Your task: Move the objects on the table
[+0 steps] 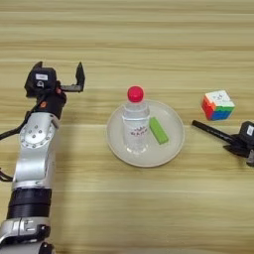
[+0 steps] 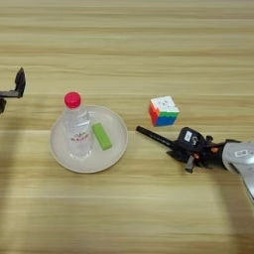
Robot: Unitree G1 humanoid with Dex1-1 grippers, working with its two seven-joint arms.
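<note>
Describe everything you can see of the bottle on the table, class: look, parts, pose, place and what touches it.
The bottle is small, of clear plastic, with a red cap and a label with red print on its side. It stands upright on a round, shallow, cream plate, left of the plate's middle. A green block lies on the plate close to its right; whether they touch cannot be told. Neither pincer touches it.

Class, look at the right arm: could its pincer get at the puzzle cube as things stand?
Not as things stand: it is holding a black pen. The right pincer lies on the table just in front of the cube, with only bare wood between them; the plate sits off to its left.
</note>
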